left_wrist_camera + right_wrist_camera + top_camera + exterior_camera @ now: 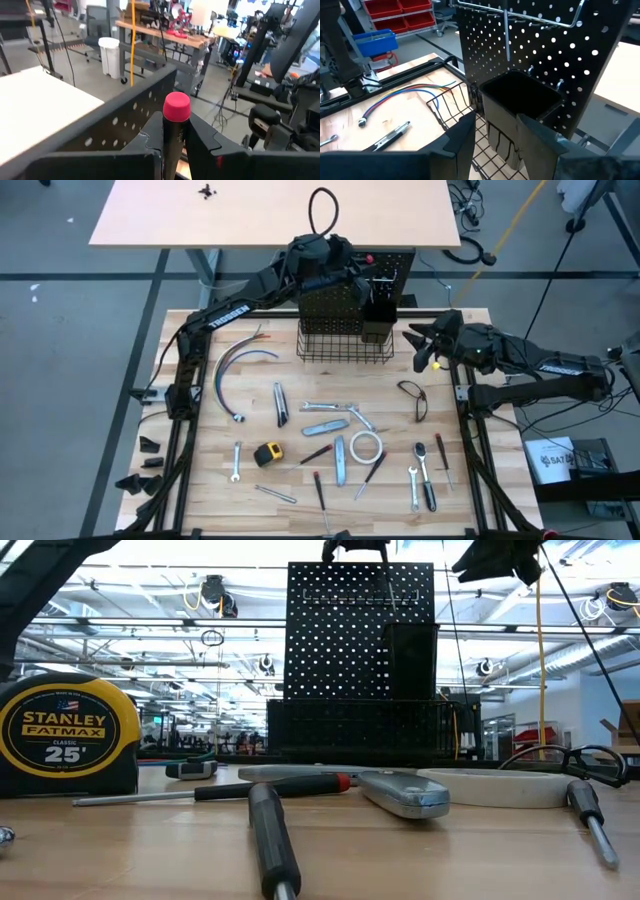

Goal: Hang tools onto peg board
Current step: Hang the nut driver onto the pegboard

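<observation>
Scattered across the near half of the pale wooden slatted table (200, 470) lie the loose tools: a yellow-black tape measure (267, 453), a white tape roll (366, 446), silver wrenches (415, 487) and dark-handled screwdrivers (320, 490). Farther back, right of the black wire basket (343, 345), the right gripper (418, 348) hovers with fingers spread, empty. At the far edge, the left gripper (340, 275) clenches a black red-capped screwdriver handle (176, 120) atop the upright black perforated peg board (360, 635).
</observation>
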